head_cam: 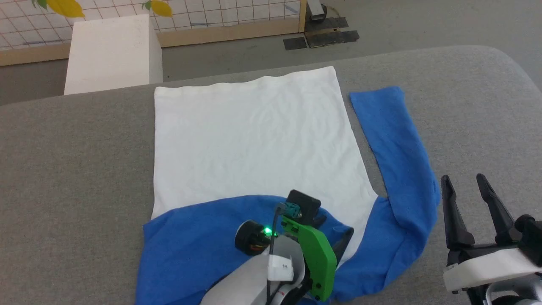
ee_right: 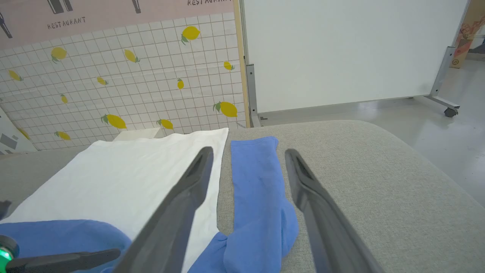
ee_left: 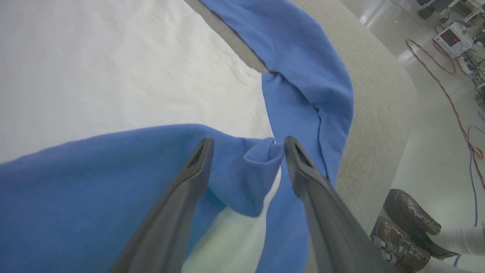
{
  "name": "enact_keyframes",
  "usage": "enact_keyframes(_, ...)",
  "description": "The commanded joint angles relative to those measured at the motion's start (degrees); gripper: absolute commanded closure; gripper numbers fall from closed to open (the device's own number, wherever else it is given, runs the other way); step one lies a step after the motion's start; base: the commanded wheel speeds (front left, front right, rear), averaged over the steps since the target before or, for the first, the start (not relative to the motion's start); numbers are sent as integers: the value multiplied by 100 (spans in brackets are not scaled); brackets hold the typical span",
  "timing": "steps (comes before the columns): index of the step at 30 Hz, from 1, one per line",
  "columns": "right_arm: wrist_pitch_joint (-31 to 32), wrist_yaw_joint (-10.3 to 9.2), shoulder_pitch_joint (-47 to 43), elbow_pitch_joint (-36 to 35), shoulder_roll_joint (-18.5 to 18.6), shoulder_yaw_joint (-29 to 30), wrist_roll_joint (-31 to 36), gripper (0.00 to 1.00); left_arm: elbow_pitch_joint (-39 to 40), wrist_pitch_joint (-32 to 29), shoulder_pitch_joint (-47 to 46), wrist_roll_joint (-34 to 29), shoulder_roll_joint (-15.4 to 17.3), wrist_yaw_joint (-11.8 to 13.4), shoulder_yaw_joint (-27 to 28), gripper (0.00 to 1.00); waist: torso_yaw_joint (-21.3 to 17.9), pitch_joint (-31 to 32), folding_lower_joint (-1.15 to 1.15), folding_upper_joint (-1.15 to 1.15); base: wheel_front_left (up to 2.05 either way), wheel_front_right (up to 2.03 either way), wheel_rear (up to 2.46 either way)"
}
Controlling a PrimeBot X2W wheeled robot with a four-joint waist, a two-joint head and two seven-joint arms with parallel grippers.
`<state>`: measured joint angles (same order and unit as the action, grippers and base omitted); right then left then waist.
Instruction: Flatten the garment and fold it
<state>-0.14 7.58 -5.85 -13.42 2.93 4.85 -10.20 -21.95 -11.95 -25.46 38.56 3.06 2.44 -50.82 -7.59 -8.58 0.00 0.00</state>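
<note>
The garment [head_cam: 254, 135] lies on the grey table [head_cam: 76, 161], its white body spread flat and reaching toward the far edge. One blue sleeve [head_cam: 400, 144] runs along the body's right side. The other blue sleeve [head_cam: 194, 237] is folded across the near part of the body. My left gripper [ee_left: 246, 146] hovers over that folded sleeve, open, with the sleeve's cuff [ee_left: 257, 159] lying loose between its fingers. My right gripper [head_cam: 470, 186] is open above bare table at the lower right, just right of the outstretched sleeve [ee_right: 254, 178], holding nothing.
A white box [head_cam: 112, 53] stands on the floor beyond the table's far edge, in front of a tiled partition. A person's brown shoes [ee_left: 407, 223] stand by the table's rounded right corner. Cables [ee_left: 454, 110] trail across the floor there.
</note>
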Motion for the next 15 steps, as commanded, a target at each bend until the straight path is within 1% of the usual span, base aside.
enact_keyframes(1,25,-9,71,-25,-5,26,21,0,118,136,-129,48,15,27,94,0,88,75,0,0,0,0,0)
enact_keyframes(3,55,-9,48,-51,-5,59,39,0,330,300,-71,102,140,95,274,0,153,121,0,0,0,0,0)
enact_keyframes(6,94,-9,12,-94,-5,103,59,0,729,477,90,173,452,196,536,0,253,166,0,0,0,0,0)
enact_keyframes(7,109,-9,3,-110,-5,121,66,0,908,589,169,164,606,276,663,0,290,178,0,0,0,0,0)
enact_keyframes(9,134,-9,23,-133,-5,146,91,0,1193,874,361,163,882,527,1000,0,335,173,0,0,0,0,0)
enact_keyframes(12,155,-9,159,-117,-2,236,166,0,1609,1536,668,108,1290,854,1587,0,415,91,0,0,0,0,0)
enact_keyframes(15,215,-9,438,7,60,382,236,0,1805,2196,885,-67,1673,1074,2060,0,493,-66,0,0,0,0,0)
